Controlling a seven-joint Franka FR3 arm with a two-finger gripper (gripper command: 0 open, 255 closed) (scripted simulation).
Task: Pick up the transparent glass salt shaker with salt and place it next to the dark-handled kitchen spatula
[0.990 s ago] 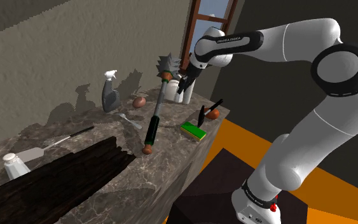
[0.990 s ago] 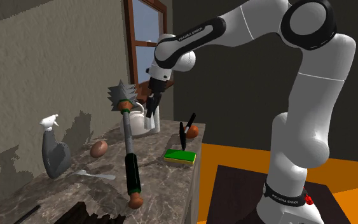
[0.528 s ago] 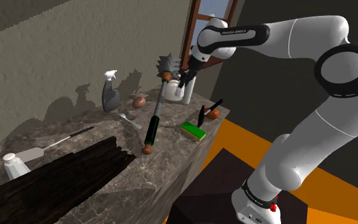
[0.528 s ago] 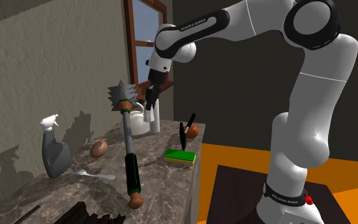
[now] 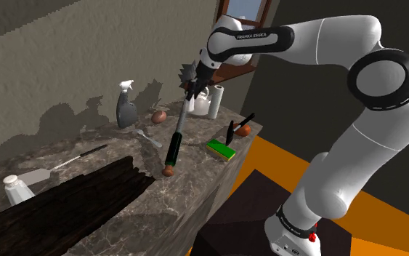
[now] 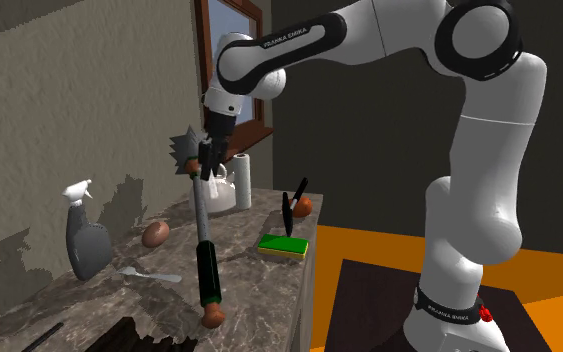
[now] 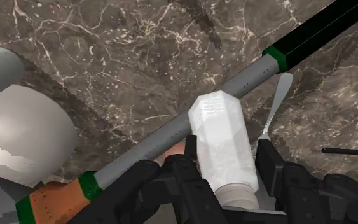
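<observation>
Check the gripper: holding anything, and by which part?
Yes. The gripper clasps the salt shaker, drawn white, across its body near the cap end.

Soft, even light; jagged-edged shadows on the wall [image 5: 65,65]; sharp focus throughout.

Saw a white salt shaker [image 7: 222,137], black fingers [image 7: 269,167], a grey mace shaft [image 7: 165,135] banded green, then black, and a dark brown desk [image 7: 126,57] veined white.
</observation>
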